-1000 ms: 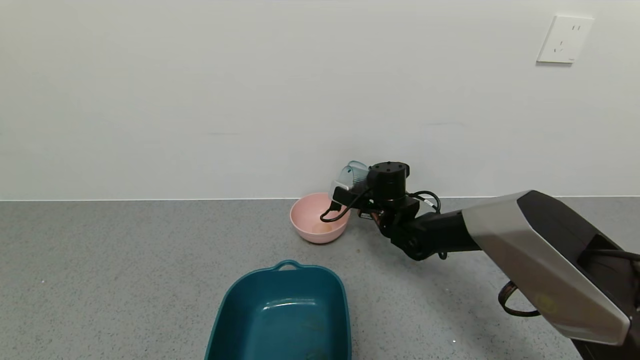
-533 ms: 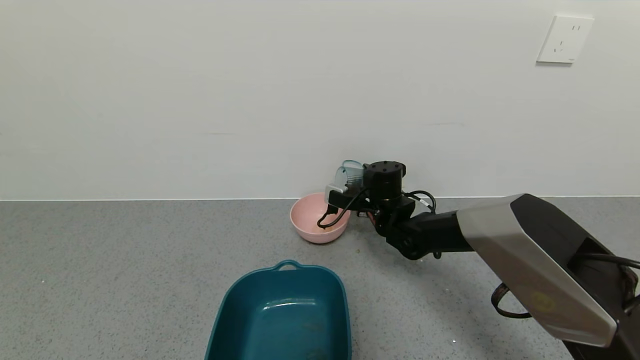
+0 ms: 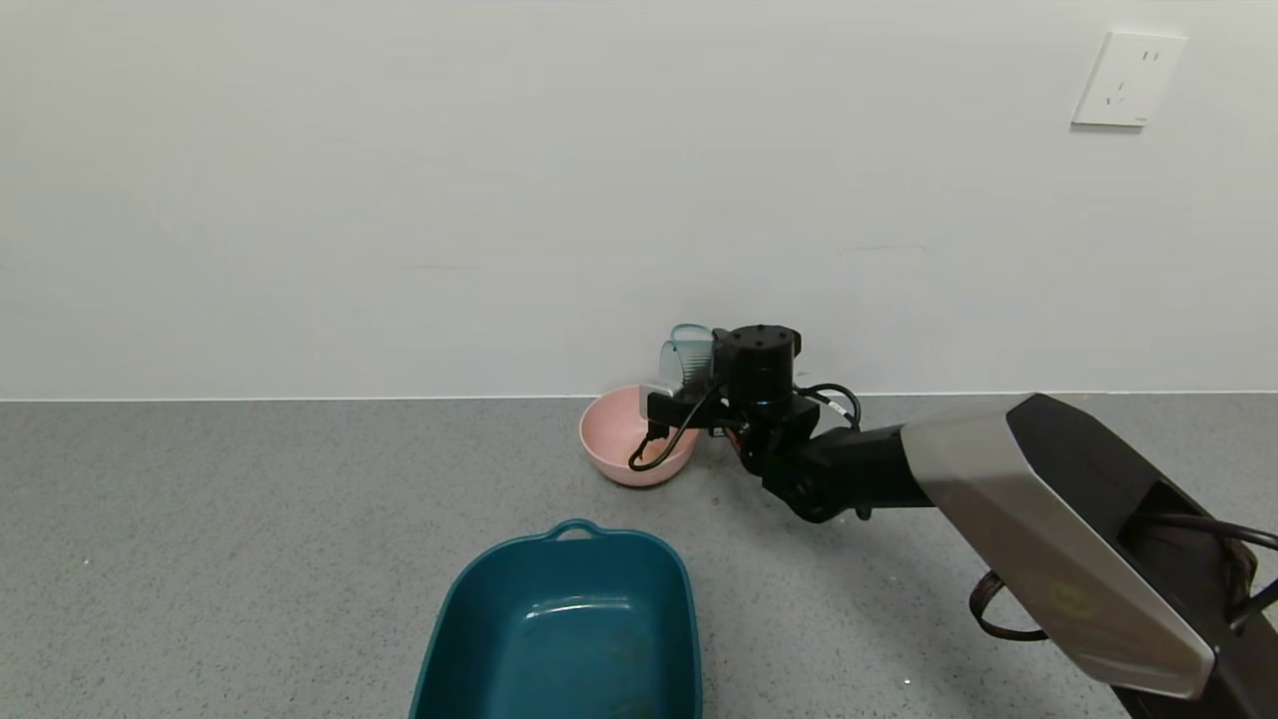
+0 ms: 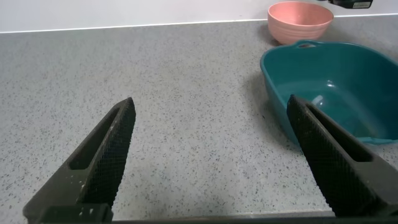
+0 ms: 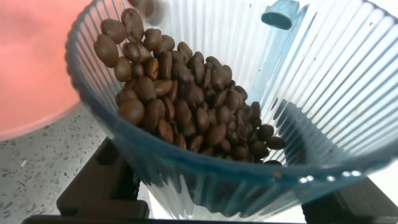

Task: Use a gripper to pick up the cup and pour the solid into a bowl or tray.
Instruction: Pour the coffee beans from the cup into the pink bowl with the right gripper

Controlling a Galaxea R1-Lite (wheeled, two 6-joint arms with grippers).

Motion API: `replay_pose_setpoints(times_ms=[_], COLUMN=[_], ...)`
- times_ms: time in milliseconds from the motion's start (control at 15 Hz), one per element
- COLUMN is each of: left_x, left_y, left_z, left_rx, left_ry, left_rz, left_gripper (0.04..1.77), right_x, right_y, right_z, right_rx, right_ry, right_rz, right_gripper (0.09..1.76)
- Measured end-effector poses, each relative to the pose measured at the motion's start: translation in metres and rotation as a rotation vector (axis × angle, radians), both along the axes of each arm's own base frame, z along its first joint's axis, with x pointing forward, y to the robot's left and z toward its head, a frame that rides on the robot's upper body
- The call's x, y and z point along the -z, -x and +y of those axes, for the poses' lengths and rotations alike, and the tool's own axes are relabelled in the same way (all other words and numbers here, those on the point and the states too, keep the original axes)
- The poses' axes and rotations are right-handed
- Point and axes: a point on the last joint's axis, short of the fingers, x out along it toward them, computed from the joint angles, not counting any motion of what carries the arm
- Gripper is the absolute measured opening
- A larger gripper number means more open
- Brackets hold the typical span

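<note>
My right gripper (image 3: pixel 684 384) is shut on the ribbed blue-grey cup (image 3: pixel 687 358) and holds it tilted over the right rim of the pale pink bowl (image 3: pixel 614 439) by the wall. In the right wrist view the cup (image 5: pixel 298 93) fills the frame, and the dark brown beans (image 5: pixel 186 99) lie heaped on its lower side, reaching toward the rim above the pink bowl (image 5: pixel 31 62). My left gripper (image 4: pixel 211 155) is open and empty, well above the counter near the teal tray.
A teal rectangular tray (image 3: pixel 564 629) with a handle stands on the grey counter (image 3: pixel 200 519) in front of the bowl; it also shows in the left wrist view (image 4: pixel 336 81). A white wall runs close behind the bowl. A wall socket (image 3: pixel 1128 78) is at upper right.
My right arm has moved left with the cup, bringing it further over the bowl, and the cup's tilt has changed. The left gripper's earlier state is not shown.
</note>
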Motion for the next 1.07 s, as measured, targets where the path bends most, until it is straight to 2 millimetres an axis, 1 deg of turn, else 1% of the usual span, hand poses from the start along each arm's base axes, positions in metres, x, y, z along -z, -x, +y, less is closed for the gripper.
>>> replay_pose_setpoints(times_ms=[400,1067], left_x=[0.0,0.0], left_y=[0.0,0.0], left_z=[0.0,0.0], left_rx=[0.0,0.0], left_ry=[0.0,0.0], left_rz=[0.0,0.0], left_gripper=[1.75,1.75], right_x=[0.0,-0.002], right_y=[-0.001,0.003], right_z=[0.002,0.01], right_rx=[-0.01,-0.034], right_ry=[0.077,0.183], right_rz=[-0.023,-0.07], right_gripper=[1.38,1.38])
